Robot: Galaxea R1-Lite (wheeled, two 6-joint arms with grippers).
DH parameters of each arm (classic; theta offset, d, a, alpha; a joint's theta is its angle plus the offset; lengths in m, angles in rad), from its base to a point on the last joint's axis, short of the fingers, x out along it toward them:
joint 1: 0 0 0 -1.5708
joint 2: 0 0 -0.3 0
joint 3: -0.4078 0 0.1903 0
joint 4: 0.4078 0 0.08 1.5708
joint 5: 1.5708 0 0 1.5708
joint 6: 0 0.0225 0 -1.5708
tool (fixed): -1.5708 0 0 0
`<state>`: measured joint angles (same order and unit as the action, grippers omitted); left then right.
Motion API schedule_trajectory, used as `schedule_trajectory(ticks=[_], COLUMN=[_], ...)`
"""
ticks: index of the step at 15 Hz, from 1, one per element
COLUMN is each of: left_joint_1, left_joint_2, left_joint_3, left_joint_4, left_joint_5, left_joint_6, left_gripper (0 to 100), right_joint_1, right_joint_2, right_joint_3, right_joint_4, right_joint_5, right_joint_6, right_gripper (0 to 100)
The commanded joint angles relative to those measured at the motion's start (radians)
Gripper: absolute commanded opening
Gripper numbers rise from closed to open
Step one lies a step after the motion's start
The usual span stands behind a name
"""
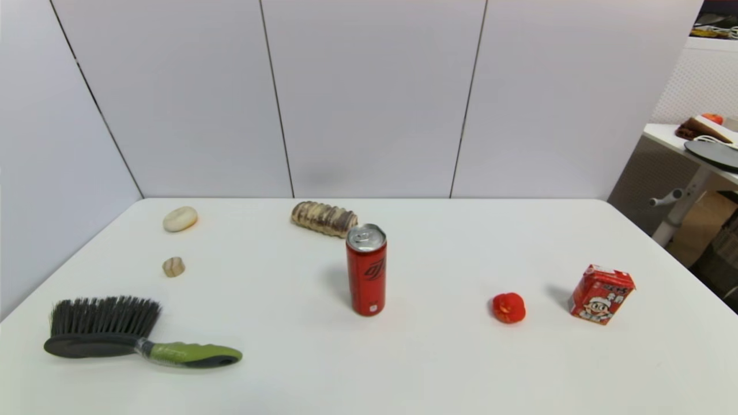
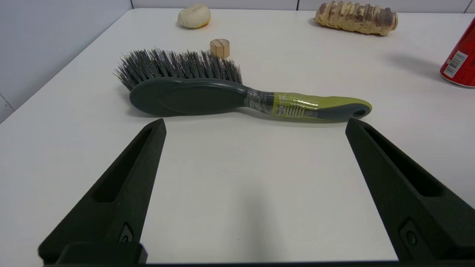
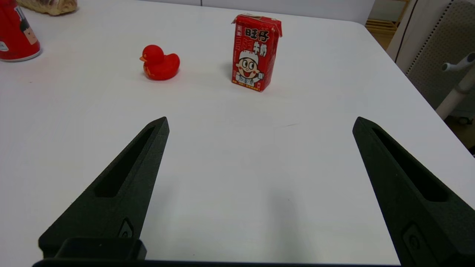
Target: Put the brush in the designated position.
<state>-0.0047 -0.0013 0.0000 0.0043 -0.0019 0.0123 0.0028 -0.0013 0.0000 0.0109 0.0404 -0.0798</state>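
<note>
The brush (image 1: pixel 138 336) lies on its side at the table's front left, black bristles pointing toward the back wall, lime-green handle pointing right. In the left wrist view the brush (image 2: pixel 222 94) lies just beyond my left gripper (image 2: pixel 255 124), which is open, its fingers wide apart with bare tabletop between them and not touching the brush. My right gripper (image 3: pixel 259 122) is open too, over bare table short of the red duck and the carton. Neither arm shows in the head view. The designated position is plain white tabletop with no mark that I can pick out.
A red can (image 1: pixel 366 270) stands mid-table, a striped bread roll (image 1: pixel 323 218) behind it. A pale bun (image 1: pixel 180 219) and a small wooden cylinder (image 1: pixel 173 267) lie behind the brush. A red toy duck (image 1: pixel 508 307) and a red milk carton (image 1: pixel 601 294) sit at the right.
</note>
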Motion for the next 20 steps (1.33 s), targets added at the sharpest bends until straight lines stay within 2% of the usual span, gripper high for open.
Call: schedule_trajectory(ticks=[1,8,13,20], left_joint_1=[0.000,0.000,-0.001,-0.001], left_joint_2=[0.001,0.052,0.302,0.636], left_joint_3=[0.000,-0.037,-0.262,-0.586], left_joint_4=[0.000,0.006,0.045,0.217], left_joint_5=[-0.001,-0.003,-0.006,-0.003], left_joint_6=[0.000,0.046,0.084,0.156], left_gripper=[100,100,100,100], right_joint_1=[0.000,0.000,0.000,0.000], right_joint_2=[0.001,0.001,0.001,0.001], right_joint_3=[0.002,0.002,0.002,0.002], right_joint_4=[0.000,0.000,0.000,0.000], right_joint_5=[0.001,0.001,0.001,0.001], right_joint_6=[-0.002,0.000,-0.002,0.000], right_gripper=[100,100,100,100])
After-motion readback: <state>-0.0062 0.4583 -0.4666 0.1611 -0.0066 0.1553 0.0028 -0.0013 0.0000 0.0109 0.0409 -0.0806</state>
